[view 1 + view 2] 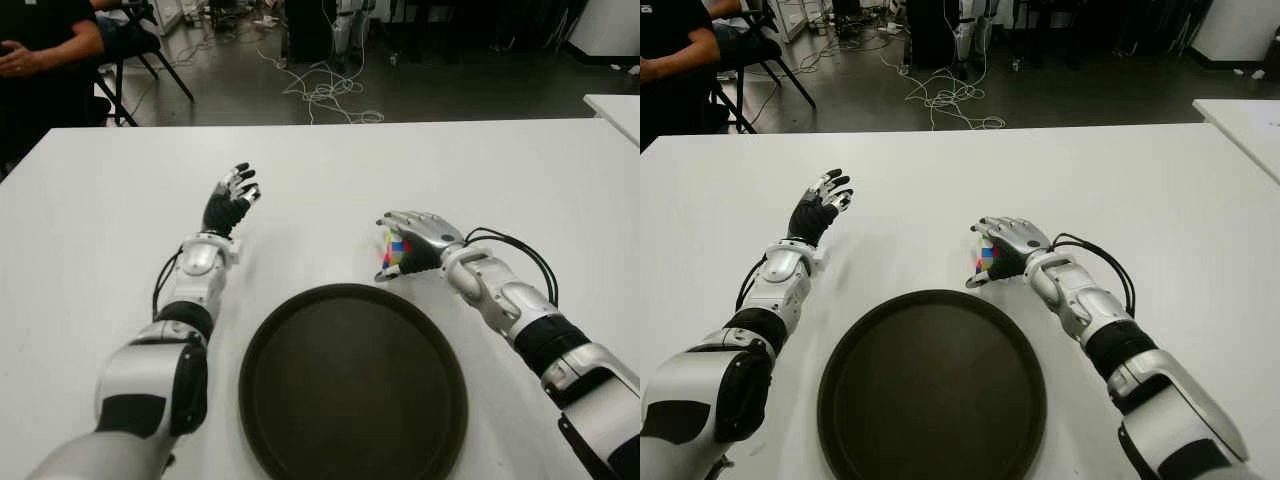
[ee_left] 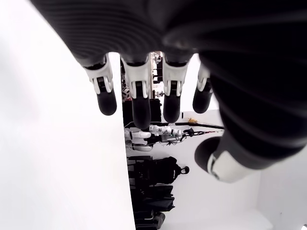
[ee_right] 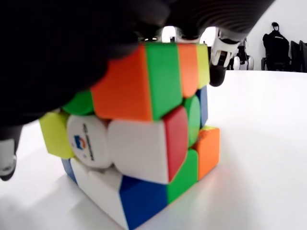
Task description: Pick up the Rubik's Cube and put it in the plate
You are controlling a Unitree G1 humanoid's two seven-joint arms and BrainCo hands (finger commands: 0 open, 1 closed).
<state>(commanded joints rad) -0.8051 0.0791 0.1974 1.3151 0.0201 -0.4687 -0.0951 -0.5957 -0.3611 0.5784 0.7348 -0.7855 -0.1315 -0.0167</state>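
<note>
The Rubik's Cube [image 3: 144, 143] stands on the white table [image 1: 100, 220], just beyond the far right rim of the dark round plate [image 1: 350, 390]. My right hand [image 1: 415, 240] reaches around it from the right, palm facing its right side, fingers curled along its far side and thumb at its near side. In the eye views only a few coloured squares of the cube [image 1: 987, 256] show between the fingers and thumb. My left hand [image 1: 232, 198] is held up over the table to the left of the plate, fingers spread and holding nothing.
A person [image 1: 40, 50] sits past the table's far left corner beside a chair. Cables [image 1: 325, 95] lie on the floor beyond the far edge. A second white table [image 1: 615, 105] shows at the far right.
</note>
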